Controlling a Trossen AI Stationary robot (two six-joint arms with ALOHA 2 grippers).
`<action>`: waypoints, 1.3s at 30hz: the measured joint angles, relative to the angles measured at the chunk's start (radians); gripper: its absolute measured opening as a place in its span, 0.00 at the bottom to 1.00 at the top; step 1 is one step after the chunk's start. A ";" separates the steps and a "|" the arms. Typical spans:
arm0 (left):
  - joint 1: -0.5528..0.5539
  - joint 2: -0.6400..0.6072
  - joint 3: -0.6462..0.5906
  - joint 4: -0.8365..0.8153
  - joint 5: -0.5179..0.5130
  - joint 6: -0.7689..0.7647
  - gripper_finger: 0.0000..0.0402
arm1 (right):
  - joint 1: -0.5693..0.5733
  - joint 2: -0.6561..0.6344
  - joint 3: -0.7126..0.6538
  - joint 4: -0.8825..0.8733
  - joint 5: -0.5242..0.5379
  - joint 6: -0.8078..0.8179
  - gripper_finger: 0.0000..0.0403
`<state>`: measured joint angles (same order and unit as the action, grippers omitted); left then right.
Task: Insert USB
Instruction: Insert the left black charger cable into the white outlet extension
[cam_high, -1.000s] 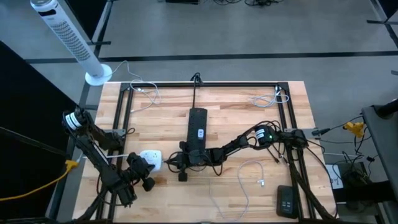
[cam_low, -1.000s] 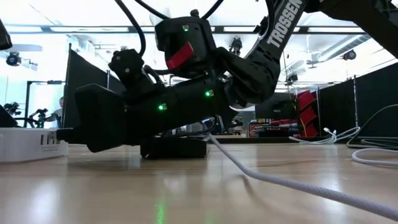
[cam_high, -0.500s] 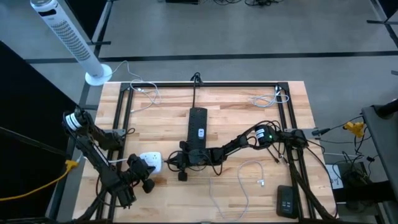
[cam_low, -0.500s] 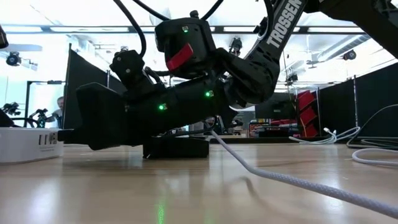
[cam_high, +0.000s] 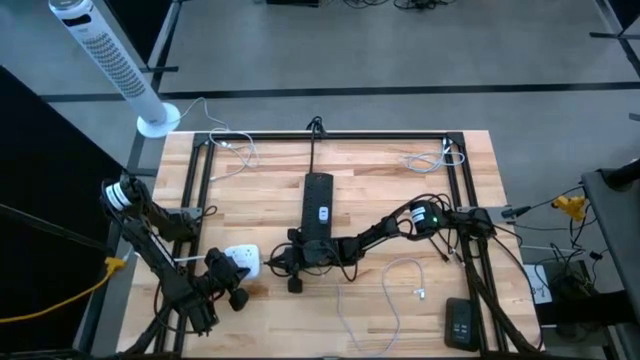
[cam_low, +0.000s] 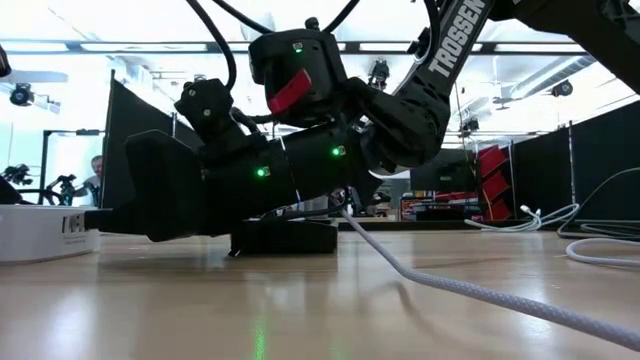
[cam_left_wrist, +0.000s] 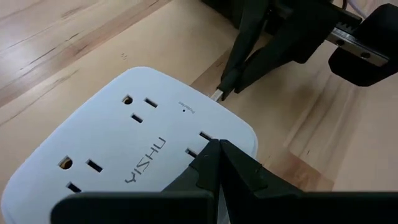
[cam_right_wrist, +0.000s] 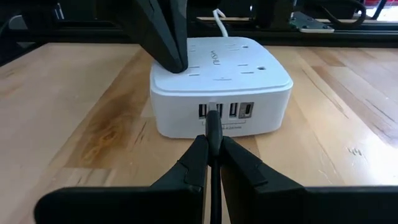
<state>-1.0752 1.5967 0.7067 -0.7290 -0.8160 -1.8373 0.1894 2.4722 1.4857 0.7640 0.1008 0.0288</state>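
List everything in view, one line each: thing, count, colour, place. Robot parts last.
Outlet hub: one, white, front left of the table, USB ports facing the right gripper.
USB plug: one, white-tipped, pinched in the right gripper, at the hub's ports.
Power strip: one, black, table centre.
Loose cable: one, white, front right.
Remote-like device: one, black, front right corner.
Tower fan: one, white, on the floor beyond the left corner.
Table: one, pale wood.
Left gripper: shut, pressing on the hub's top.
Right gripper: shut on the USB plug.
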 joint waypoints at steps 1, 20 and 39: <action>0.000 0.001 0.000 0.004 -0.006 0.006 0.00 | 0.000 0.000 0.000 -0.001 0.000 0.005 0.04; -0.003 0.004 -0.002 0.083 -0.036 0.161 0.00 | -0.002 0.001 0.000 -0.003 -0.104 -0.025 0.04; -0.037 0.043 -0.002 0.109 -0.056 0.229 0.00 | 0.006 0.002 0.000 0.028 -0.161 -0.039 0.04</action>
<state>-1.1123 1.6394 0.7052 -0.6198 -0.8719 -1.6081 0.1955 2.4741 1.4857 0.7921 -0.0603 -0.0105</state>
